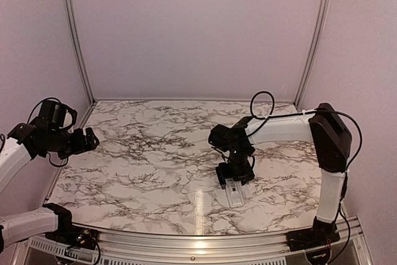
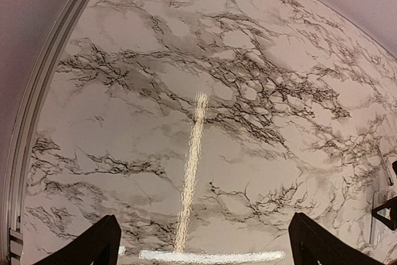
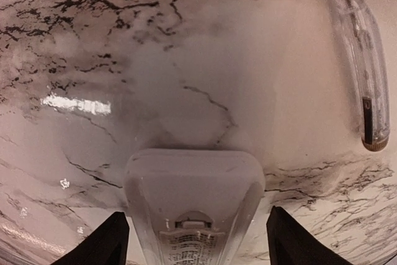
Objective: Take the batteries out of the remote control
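The remote control (image 1: 236,194) lies flat on the marble table, right of centre near the front. Its white back face (image 3: 193,190) is up, with a small latch and ribbed lid showing. My right gripper (image 1: 235,175) hangs straight over its far end. The jaws (image 3: 195,243) stand open on either side of the remote, with a gap between each dark fingertip (image 3: 102,243) and the remote's sides. The batteries are hidden. My left gripper (image 1: 91,139) is raised at the far left, open (image 2: 205,249) and holding nothing over bare marble.
A slim translucent rod with a dark, copper-edged tip (image 3: 367,85) lies on the table right of the remote. The enclosure's walls and metal posts (image 1: 74,35) stand round the back and sides. Dark parts of the right arm (image 2: 388,209) show at the left wrist view's right edge.
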`<action>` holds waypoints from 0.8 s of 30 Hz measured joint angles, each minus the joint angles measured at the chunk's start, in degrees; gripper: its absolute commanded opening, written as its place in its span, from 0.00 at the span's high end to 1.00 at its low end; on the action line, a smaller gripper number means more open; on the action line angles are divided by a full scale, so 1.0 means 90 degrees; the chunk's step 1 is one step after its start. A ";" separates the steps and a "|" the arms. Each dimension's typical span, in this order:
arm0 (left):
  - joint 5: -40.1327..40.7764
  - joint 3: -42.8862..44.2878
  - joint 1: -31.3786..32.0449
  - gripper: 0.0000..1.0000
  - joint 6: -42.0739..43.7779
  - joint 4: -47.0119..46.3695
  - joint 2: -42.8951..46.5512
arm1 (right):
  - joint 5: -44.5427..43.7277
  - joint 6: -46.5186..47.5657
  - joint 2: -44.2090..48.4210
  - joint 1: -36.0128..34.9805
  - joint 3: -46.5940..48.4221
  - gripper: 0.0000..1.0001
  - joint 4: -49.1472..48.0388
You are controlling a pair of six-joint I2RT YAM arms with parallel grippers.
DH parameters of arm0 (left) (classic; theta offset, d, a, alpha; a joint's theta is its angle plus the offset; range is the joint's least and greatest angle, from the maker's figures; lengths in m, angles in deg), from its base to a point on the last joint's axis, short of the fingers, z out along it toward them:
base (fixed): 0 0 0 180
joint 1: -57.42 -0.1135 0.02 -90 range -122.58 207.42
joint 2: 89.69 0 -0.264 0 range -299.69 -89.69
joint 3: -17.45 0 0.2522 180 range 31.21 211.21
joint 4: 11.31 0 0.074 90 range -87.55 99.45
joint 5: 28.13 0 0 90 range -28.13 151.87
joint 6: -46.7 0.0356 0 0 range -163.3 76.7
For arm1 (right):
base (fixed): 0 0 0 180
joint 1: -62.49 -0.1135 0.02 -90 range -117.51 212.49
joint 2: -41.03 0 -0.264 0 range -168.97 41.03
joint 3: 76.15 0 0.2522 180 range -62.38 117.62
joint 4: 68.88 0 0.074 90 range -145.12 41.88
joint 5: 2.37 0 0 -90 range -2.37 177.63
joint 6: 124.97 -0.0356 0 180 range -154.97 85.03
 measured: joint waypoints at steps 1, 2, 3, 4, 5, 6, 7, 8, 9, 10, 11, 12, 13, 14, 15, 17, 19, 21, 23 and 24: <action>0.0002 0.0000 0.0000 0.01 0.0000 0.0002 0.0000 | -0.0010 -0.0005 -0.0029 0.0000 0.0000 0.27 -0.0010; 0.0002 0.0000 0.0000 0.01 0.0000 0.0000 0.0000 | -0.0019 -0.0005 -0.0068 0.0000 0.0000 0.29 -0.0024; 0.0005 0.0000 0.0000 0.01 0.0000 0.0000 0.0000 | -0.0032 -0.0005 -0.0102 0.0000 0.0000 0.31 -0.0032; 0.0005 0.0000 0.0005 0.01 0.0000 0.0002 0.0000 | -0.0036 -0.0005 -0.0124 0.0000 0.0034 0.33 -0.0010; 0.0005 0.0000 0.0007 0.01 0.0000 0.0000 0.0000 | -0.0046 0.0002 -0.0131 0.0000 0.0051 0.37 -0.0032; 0.0005 0.0000 0.0007 0.01 0.0000 0.0000 0.0000 | -0.0066 -0.0012 -0.0151 0.0000 0.0070 0.40 -0.0046; 0.0005 0.0000 0.0007 0.01 0.0000 0.0000 0.0000 | -0.0080 -0.0036 -0.0153 0.0000 0.0075 0.43 -0.0049; 0.0005 0.0000 0.0007 0.01 0.0000 0.0002 0.0005 | -0.0095 -0.0044 -0.0153 0.0000 0.0075 0.48 -0.0049; 0.0005 0.0000 0.0007 0.01 0.0000 0.0000 0.0007 | -0.0112 -0.0053 -0.0155 0.0000 0.0075 0.51 -0.0051; 0.0005 0.0000 0.0007 0.01 0.0000 0.0000 0.0010 | -0.0126 -0.0068 -0.0158 -0.0002 0.0080 0.55 -0.0061; 0.0005 0.0000 0.0007 0.01 0.0000 0.0000 0.0010 | -0.0141 -0.0075 -0.0160 -0.0002 0.0083 0.58 -0.0068; 0.0005 0.0000 0.0007 0.01 0.0000 0.0002 0.0010 | -0.0148 -0.0080 -0.0163 -0.0005 0.0087 0.61 -0.0070; 0.0005 0.0000 0.0007 0.01 0.0000 0.0000 0.0010 | -0.0158 -0.0104 -0.0163 -0.0007 0.0092 0.66 -0.0073; 0.0005 0.0000 0.0007 0.01 0.0000 0.0000 0.0010 | -0.0158 -0.0085 -0.0163 -0.0007 0.0095 0.67 -0.0073; 0.0005 0.0000 0.0010 0.01 0.0000 0.0000 0.0010 | -0.0163 -0.0075 -0.0163 -0.0007 0.0095 0.69 -0.0073; 0.0005 0.0000 0.0010 0.01 0.0000 0.0000 0.0010 | -0.0163 -0.0078 -0.0163 -0.0007 0.0097 0.76 -0.0070; 0.0005 0.0000 0.0010 0.01 0.0000 0.0000 0.0007 | -0.0163 -0.0080 -0.0163 -0.0007 0.0102 0.78 -0.0066; 0.0005 0.0000 0.0010 0.01 0.0000 0.0000 0.0007 | -0.0163 -0.0095 -0.0163 -0.0007 0.0107 0.80 -0.0063; 0.0000 0.0000 0.0010 0.01 0.0002 0.0002 0.0005 | -0.0177 -0.0131 -0.0163 -0.0007 0.0143 0.82 -0.0046; 0.0000 0.0000 0.0010 0.01 0.0005 0.0000 0.0005 | -0.0180 -0.0153 -0.0163 -0.0007 0.0168 0.82 -0.0039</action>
